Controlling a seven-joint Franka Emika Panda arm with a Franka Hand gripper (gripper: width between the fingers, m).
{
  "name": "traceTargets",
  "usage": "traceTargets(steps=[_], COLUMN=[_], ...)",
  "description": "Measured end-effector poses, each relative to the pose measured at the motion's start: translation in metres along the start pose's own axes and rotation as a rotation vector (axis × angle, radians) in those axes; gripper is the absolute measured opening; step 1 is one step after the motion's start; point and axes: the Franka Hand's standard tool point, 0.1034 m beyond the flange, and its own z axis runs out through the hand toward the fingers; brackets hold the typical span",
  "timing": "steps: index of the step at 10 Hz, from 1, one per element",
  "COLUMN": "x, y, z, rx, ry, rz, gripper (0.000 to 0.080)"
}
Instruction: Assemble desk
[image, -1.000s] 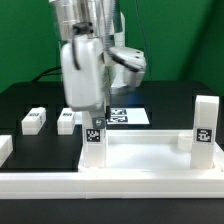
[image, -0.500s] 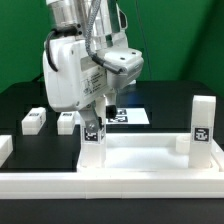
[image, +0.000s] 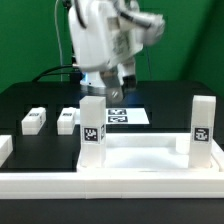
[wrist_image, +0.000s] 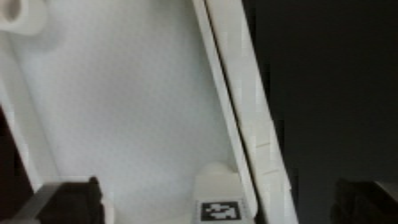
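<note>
nearest you, a long white rail (image: 110, 186) runs along the front. just behind it lies the desk top (image: 140, 152), a smooth white plastic tray with a raised rim. a left leg (image: 92, 122) and a right leg (image: 203, 124) stand upright at its corners, both square, white and tagged. your gripper (image: 115, 90) hangs just above and behind the left leg, jaws spread wide, holding nothing. farther back, a loose leg (image: 33, 121) and a second loose leg (image: 68, 120) lie on the black table (image: 20, 100), near the marker board (image: 130, 116).
</note>
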Motion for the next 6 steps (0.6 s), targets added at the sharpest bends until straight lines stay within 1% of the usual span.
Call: traceTargets(steps=[1, 2, 4, 5, 6], x=[0.003, 0.005, 0.004, 0.001, -0.014], y=[-0.002, -0.001, -0.001, 0.001, 0.011], z=[0.003, 0.006, 0.006, 0.007, 0.01], rx=[0.008, 0.004, 0.004, 0.002, -0.01], ry=[0.005, 0.009, 0.009, 0.01, 0.018], rz=[-0.003, -0.001, -0.002, -0.003, -0.034], gripper=[0.0649, 0.0649, 0.0649, 0.0649, 0.0649])
